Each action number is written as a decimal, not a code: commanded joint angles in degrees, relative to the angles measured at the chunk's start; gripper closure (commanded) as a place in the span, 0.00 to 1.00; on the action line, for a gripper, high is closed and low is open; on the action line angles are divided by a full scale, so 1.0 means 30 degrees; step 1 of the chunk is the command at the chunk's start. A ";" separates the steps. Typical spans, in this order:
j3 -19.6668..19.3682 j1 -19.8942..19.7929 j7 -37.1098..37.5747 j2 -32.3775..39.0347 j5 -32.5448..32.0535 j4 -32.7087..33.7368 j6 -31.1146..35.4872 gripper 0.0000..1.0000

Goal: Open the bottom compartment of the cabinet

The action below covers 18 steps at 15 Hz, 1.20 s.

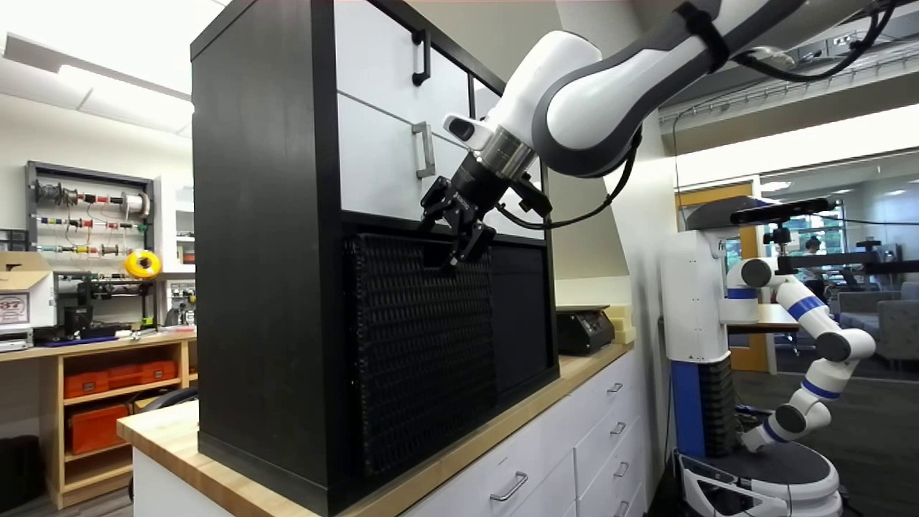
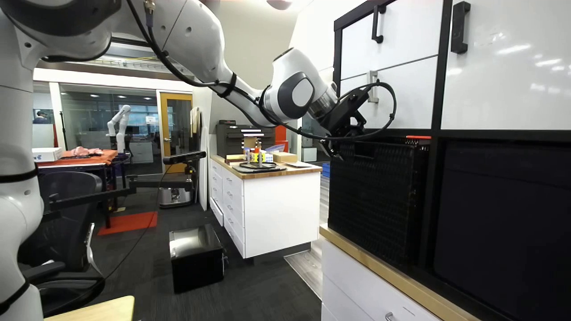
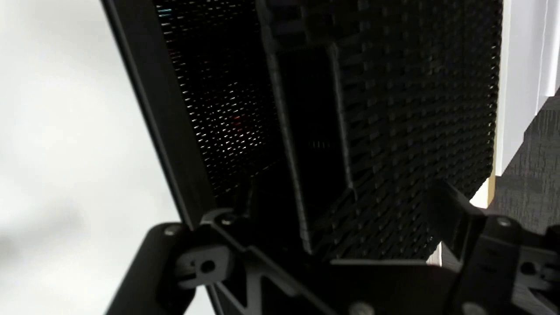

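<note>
Lab or workshop. Spool rack (image 1: 90, 224) behind, a second robot (image 1: 700, 316), white and blue, off to the side. A wood-topped desk (image 1: 161, 427) carries the cabinet (image 1: 255, 251), tall and black-cased.

In an exterior view: the bottom compartment (image 1: 431, 359) sits low in the cabinet, under the white doors (image 1: 377, 158), black woven front facing out. Jaws (image 1: 439, 245) apart at its top edge: of the two fingers (image 1: 475, 240), one sits higher, one hangs lower before the weave. Handle notch (image 1: 433, 255) just beside the tips, partly covered by the lower finger.

In an exterior view: the compartment's side wall (image 2: 415, 200) shows, its front standing proud of the cabinet. Part-way out, I judge; not fully. Arm (image 2: 290, 89) reaches in from the front side. Tips lost against the dark weave.

Wrist view: jaws well spread, astride the rim (image 3: 287, 135) as this camera sees it, one finger on the inner side, one over the woven front. Notch's long axis lies along the rim, roughly square to the line on which the fingers would meet. Most of it lies beyond the jaws, which stand by one end. Contact: cannot tell. My read: drawing the fingers together across the rim, then pulling away from the cabinet, suits; hooking the notch would want a shift along the rim first.
</note>
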 commanded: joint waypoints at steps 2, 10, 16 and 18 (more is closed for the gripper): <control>0.0220 -0.0215 -0.1321 0.0832 0.0713 0.1192 -0.0667 0.40; 0.0412 -0.0318 -0.2633 0.0295 0.1239 0.1113 -0.1579 0.90; 0.0321 -0.0192 -0.3640 -0.0980 0.1350 0.0069 -0.3219 0.97; 0.0596 -0.0435 -0.3616 -0.1484 0.1065 -0.0260 -0.3672 0.97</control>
